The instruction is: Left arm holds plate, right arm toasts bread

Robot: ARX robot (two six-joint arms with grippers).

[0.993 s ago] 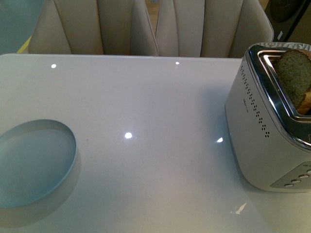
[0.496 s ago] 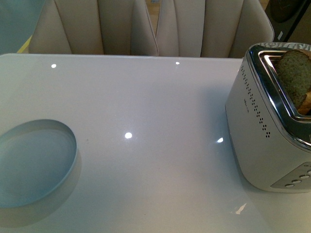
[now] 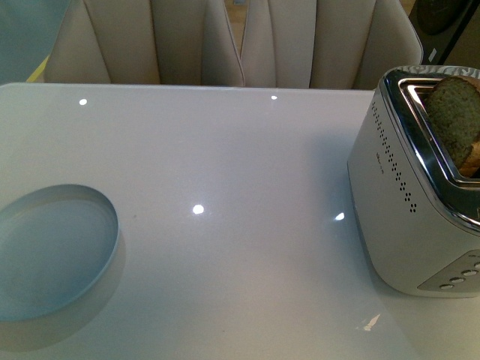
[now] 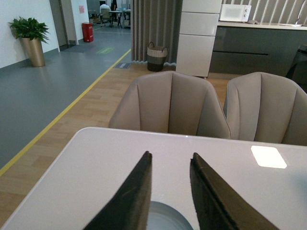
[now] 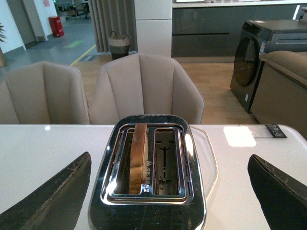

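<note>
The pale blue-white plate (image 3: pixel 52 251) lies on the white table at the front left. In the left wrist view a small part of the plate (image 4: pixel 165 218) shows below and between the black jaws of my left gripper (image 4: pixel 170 158), which is open and empty above it. The bread slice (image 3: pixel 456 120) stands upright in a slot of the silver toaster (image 3: pixel 405 210) at the right. In the right wrist view my right gripper (image 5: pixel 170 163) is wide open, its jaws to either side of the toaster (image 5: pixel 148 191), with the bread (image 5: pixel 139 155) edge-on in one slot. Neither arm shows in the front view.
The other toaster slot (image 5: pixel 167 160) is empty. Beige chairs (image 3: pixel 232 41) stand behind the table's far edge. The toaster has buttons (image 3: pixel 461 274) on its near end.
</note>
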